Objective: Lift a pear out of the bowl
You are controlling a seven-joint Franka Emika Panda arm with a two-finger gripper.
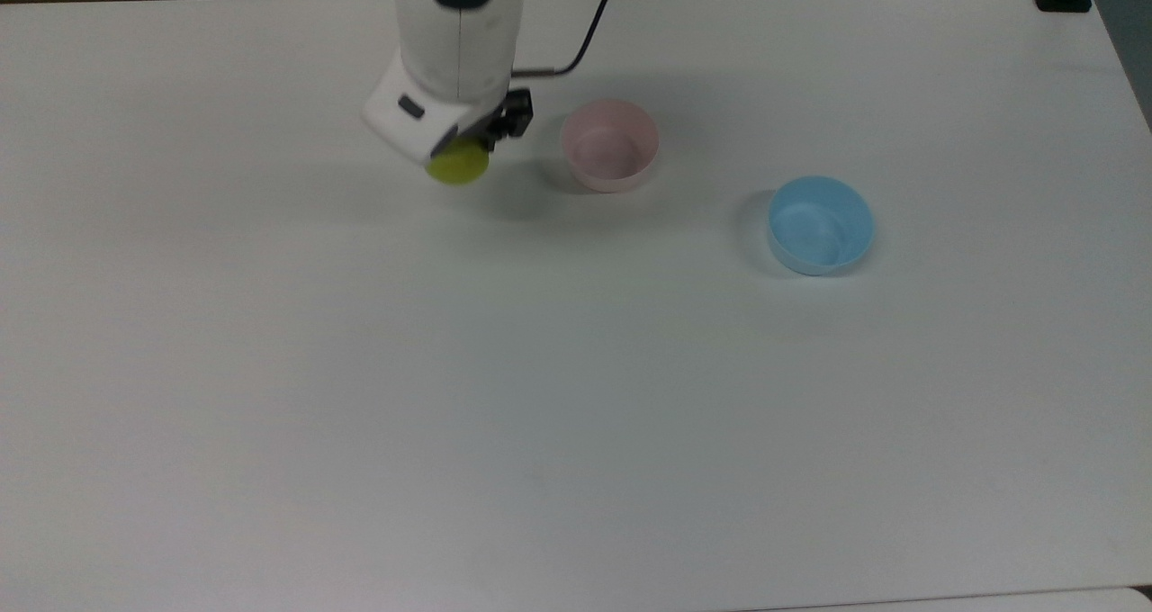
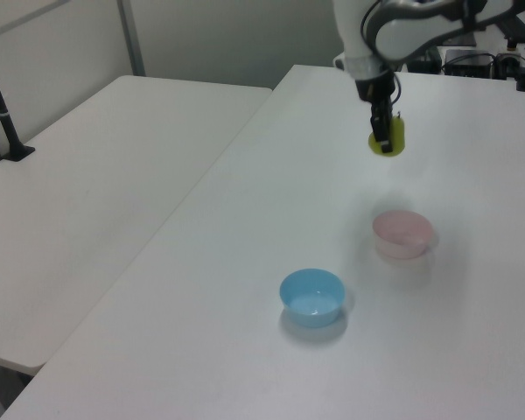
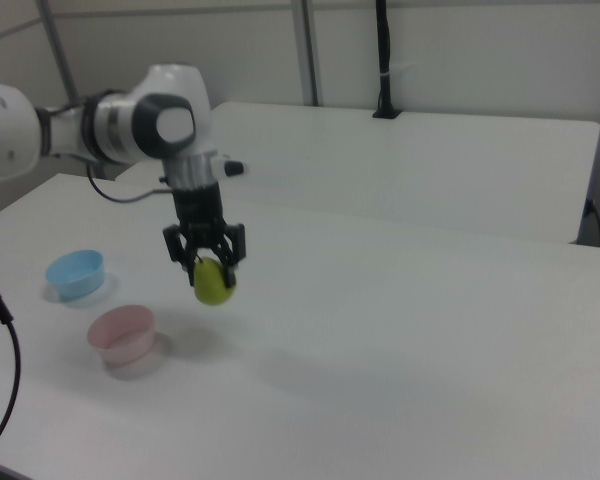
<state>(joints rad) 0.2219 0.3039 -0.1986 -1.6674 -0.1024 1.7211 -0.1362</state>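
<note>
White table [image 1: 360,414] | light blue bowl [image 2: 312,296] nearest in the left view; pink bowl [image 2: 402,234] beyond it, holding nothing | gripper [image 3: 207,262] farther back, fingers clamped on the pear [image 3: 213,282]; pear held in the air, clear of both bowls

Pear [image 2: 389,138] clamped in jaws, raised above bench [image 2: 245,227]; pink bowl [image 2: 403,234] at six o'clock below, blue bowl [image 2: 312,296] nearer.

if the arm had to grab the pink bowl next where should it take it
Judging by its pose, the rim wall: the pink bowl stands upright, empty and open-topped, so come straight down, one finger inside, one outside. The blue bowl stands well apart. The tool first has to release the pear.
</note>
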